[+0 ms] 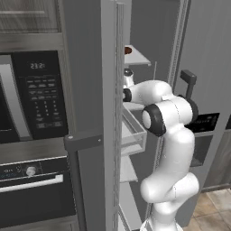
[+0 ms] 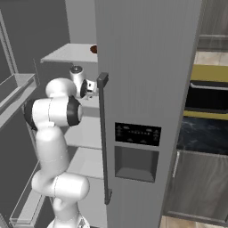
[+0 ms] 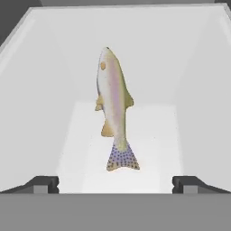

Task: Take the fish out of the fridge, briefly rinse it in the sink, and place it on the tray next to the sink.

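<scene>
A: From the left base view the white arm reaches past the steel-look fridge [image 1: 108,113] door, among white shelves and a clear bin. First step, I'd say: fetching.

B: The right base view agrees; the wrist is in behind the ribbed grey door.

A: In the hand view the gripper [image 3: 115,185] is spread wide, grasping nothing. The fish [image 3: 114,108], smooth, silvery-pink with a speckled tail, lies ahead between the fingertips' lines.

B: Next it should advance and close on the body.

- Our arm [image 1: 169,149] rises upright from the base, then bends at the elbow and reaches forward.
- Our gripper [image 3: 115,184] seems tilted steeply downward, its two fingertips [image 3: 43,184] spread wide apart, holding nothing.
</scene>
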